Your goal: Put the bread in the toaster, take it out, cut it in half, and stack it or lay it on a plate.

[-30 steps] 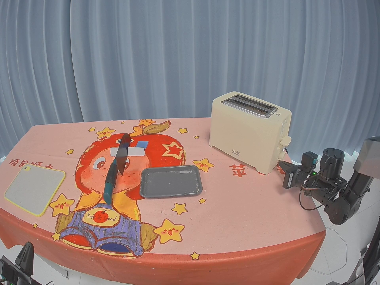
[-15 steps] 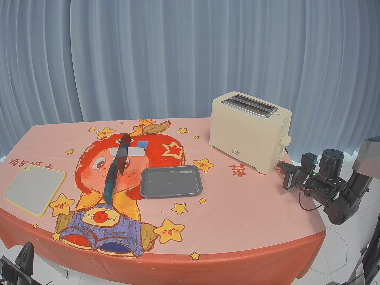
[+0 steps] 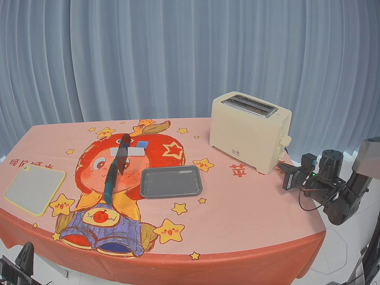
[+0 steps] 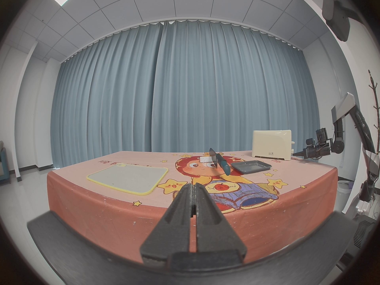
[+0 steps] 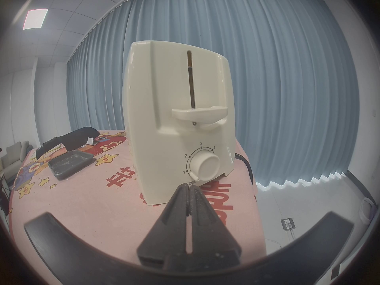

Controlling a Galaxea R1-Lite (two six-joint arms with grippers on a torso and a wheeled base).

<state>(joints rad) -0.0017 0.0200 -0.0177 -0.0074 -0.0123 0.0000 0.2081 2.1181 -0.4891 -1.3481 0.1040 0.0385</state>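
Observation:
A cream toaster (image 3: 249, 129) stands at the table's back right, its two slots on top. Its side lever (image 5: 200, 113) sits near the bottom of the slot, above a round dial (image 5: 204, 167). My right gripper (image 3: 282, 166) is shut and empty, level with the dial and just short of that side, tips (image 5: 189, 187) pointing at it. A grey plate tray (image 3: 171, 181) lies mid-table. A knife (image 3: 114, 171) with a teal handle leans on a small white and blue rest. My left gripper (image 4: 194, 187) is shut and empty, low off the table's front left corner.
A pale cutting board (image 3: 33, 189) with a yellow rim lies at the table's left edge. The toaster's black cord (image 5: 243, 167) runs off the back right side. Blue curtains hang behind the table. The cloth between tray and toaster is bare.
My right arm has shifted very slightly beside the toaster. Nothing else has moved.

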